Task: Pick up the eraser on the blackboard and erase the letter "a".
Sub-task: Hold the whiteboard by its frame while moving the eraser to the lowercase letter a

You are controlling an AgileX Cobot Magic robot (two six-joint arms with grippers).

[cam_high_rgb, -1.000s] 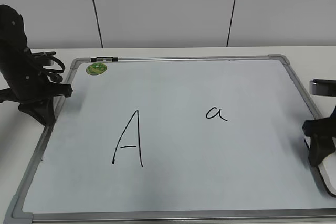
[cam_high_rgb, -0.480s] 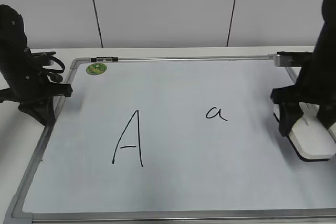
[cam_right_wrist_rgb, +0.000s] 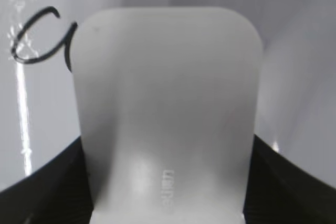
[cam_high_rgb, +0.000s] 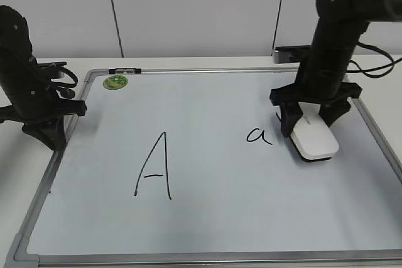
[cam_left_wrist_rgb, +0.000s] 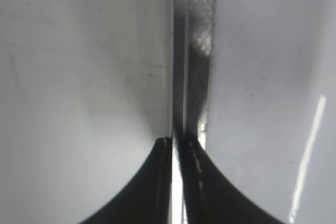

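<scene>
The right gripper [cam_high_rgb: 312, 123] points down over the right half of the blackboard [cam_high_rgb: 207, 218], its two black fingers [cam_high_rgb: 287, 120] clamped on the sides of the eraser [cam_high_rgb: 314, 139]. The eraser is a white rounded block with a thin dark underside, and it is held just above the white board surface. In the right wrist view the eraser [cam_right_wrist_rgb: 168, 114] fills most of the picture, with the dark fingers [cam_right_wrist_rgb: 42, 182] pressed against its lower left and right edges. The letter "a" [cam_high_rgb: 259, 135] sits just to the left of the eraser; in the right wrist view the letter "a" [cam_right_wrist_rgb: 39, 40] is at the upper left, its right stroke meeting the eraser's edge. A large capital "A" [cam_high_rgb: 155, 166] stands well to the left, on the left half of the board. A small round green magnet [cam_high_rgb: 115, 82] sits near the board's far left corner. The left gripper [cam_left_wrist_rgb: 177, 145] hangs at the board's left frame, its jaws drawn nearly together with only a thin slit between them, over the metal frame strip [cam_left_wrist_rgb: 194, 51].
</scene>
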